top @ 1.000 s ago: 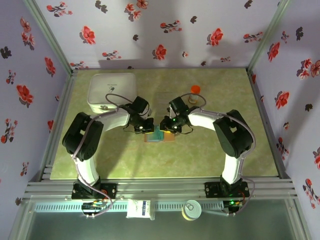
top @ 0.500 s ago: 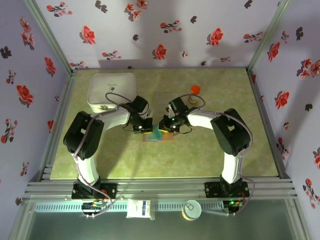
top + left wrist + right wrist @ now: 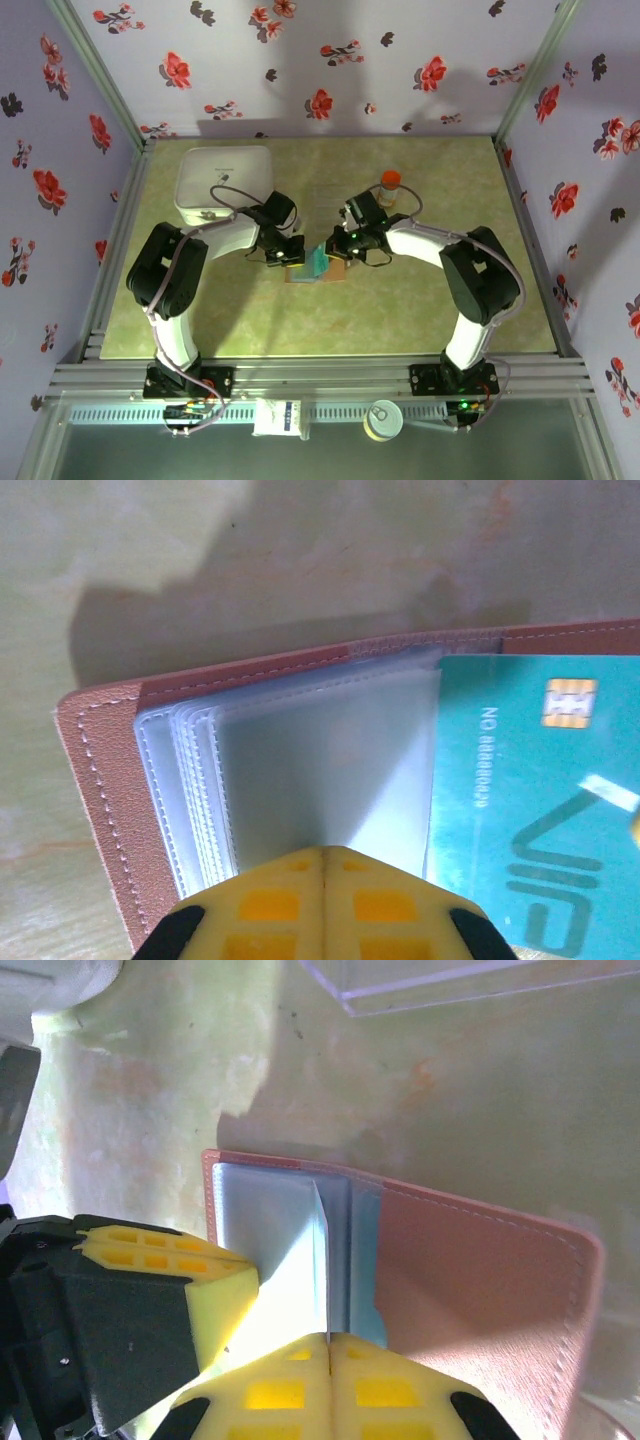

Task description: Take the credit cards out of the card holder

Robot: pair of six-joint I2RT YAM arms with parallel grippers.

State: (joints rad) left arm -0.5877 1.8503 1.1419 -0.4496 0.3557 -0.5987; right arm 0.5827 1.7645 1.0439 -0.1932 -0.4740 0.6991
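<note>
- While the card holder (image 3: 318, 272) lies open mid-frame in the top view, just below the clear tray (image 3: 420, 975), we have both claws on it
- left gripper (image 3: 325, 865) is pressed together, pinching the holder's clear sleeves (image 3: 320, 770) at their lower edge
- right gripper (image 3: 328, 1345) is pressed together on a thin sheet seen edge-on; we read it as the teal credit card (image 3: 530, 780), partly out of its pocket
- our call: draw the card straight along the pocket mouth, slow, no twist, or the sleeves bunch
- left clamp must stay firm, else the whole holder lifts with the card
</note>
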